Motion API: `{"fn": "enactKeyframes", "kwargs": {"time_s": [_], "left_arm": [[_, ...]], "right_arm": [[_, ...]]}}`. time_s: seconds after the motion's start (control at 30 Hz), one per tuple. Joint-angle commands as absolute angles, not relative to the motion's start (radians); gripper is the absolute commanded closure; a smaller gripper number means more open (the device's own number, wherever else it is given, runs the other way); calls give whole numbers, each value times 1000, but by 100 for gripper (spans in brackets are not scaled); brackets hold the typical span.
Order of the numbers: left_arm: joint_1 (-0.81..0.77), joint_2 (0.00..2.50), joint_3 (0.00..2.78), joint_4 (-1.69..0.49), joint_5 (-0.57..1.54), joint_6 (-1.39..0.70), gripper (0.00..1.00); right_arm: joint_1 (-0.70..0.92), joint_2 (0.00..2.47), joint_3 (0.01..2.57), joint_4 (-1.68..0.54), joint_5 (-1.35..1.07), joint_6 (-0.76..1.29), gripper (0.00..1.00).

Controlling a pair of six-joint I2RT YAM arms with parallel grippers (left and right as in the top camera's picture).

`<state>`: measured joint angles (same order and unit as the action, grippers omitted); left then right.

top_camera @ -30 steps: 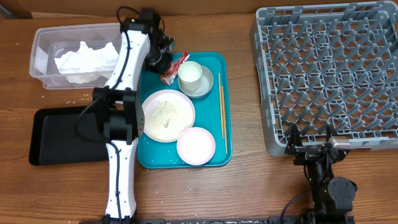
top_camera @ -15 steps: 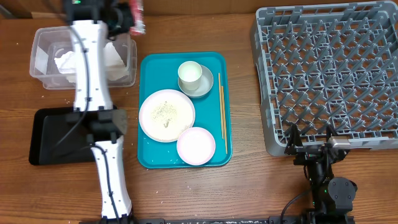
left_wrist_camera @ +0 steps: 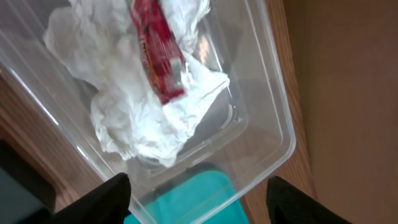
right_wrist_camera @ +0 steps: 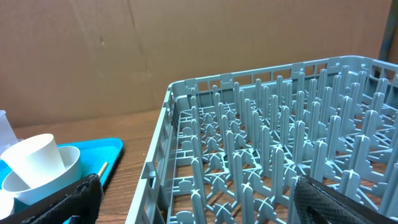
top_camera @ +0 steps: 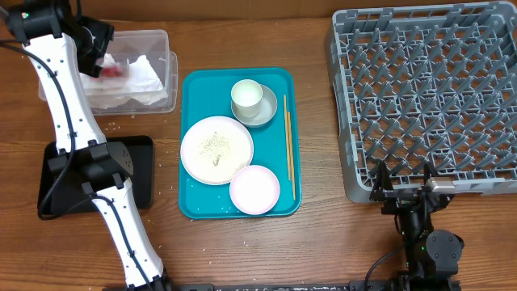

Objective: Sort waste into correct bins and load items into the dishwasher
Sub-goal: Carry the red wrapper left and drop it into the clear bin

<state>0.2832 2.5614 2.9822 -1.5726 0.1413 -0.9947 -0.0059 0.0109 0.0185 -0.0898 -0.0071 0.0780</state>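
Observation:
My left gripper (top_camera: 101, 55) hangs open over the clear tub (top_camera: 166, 48), with nothing between its fingers. Below it the red wrapper (left_wrist_camera: 158, 53) lies loose on the crumpled napkin (left_wrist_camera: 143, 124) inside the tub (left_wrist_camera: 273, 124). On the teal tray (top_camera: 194, 206) sit a plate with rice grains (top_camera: 216, 149), a small plate (top_camera: 254, 188), a cup (top_camera: 246, 96) in a saucer bowl (top_camera: 269, 107), and chopsticks (top_camera: 287, 145). The grey dish rack (top_camera: 428, 97) fills the right. My right gripper (top_camera: 404, 191) stands open at the rack's near edge (right_wrist_camera: 155, 180).
A shallow black tray (top_camera: 141, 174) lies left of the teal tray, partly under my left arm. Stray rice grains (top_camera: 105, 125) dot the wood between tub and black tray. The cup (right_wrist_camera: 34, 160) and teal tray (right_wrist_camera: 109, 149) show left in the right wrist view.
My left arm swung from the teal tray to above the clear tub carrying the red wrapper. Its jaws opened and the wrapper now lies on the napkin. The right arm has not moved.

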Motion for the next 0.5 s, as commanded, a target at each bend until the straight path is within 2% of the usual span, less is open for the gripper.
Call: {"fn": "enactKeyframes", "kwargs": {"time_s": [0.0, 0.2, 0.3, 0.4, 0.47], "left_arm": [[294, 2543, 2981, -1582, 219, -1011, 28], [348, 2477, 2983, -1613, 436, -874, 27], [379, 2406, 2982, -1690, 445, -812, 26], [395, 2312, 2982, -1690, 512, -625, 42], [394, 2243, 2982, -1690, 526, -569, 42]], "right_arm": [[-6, 3, 8, -84, -1, 74, 0], [-6, 3, 8, -84, -1, 74, 0], [-6, 3, 8, -84, -1, 74, 0], [-6, 3, 8, -84, -1, 74, 0], [-6, 3, 8, -84, -1, 74, 0]]}}
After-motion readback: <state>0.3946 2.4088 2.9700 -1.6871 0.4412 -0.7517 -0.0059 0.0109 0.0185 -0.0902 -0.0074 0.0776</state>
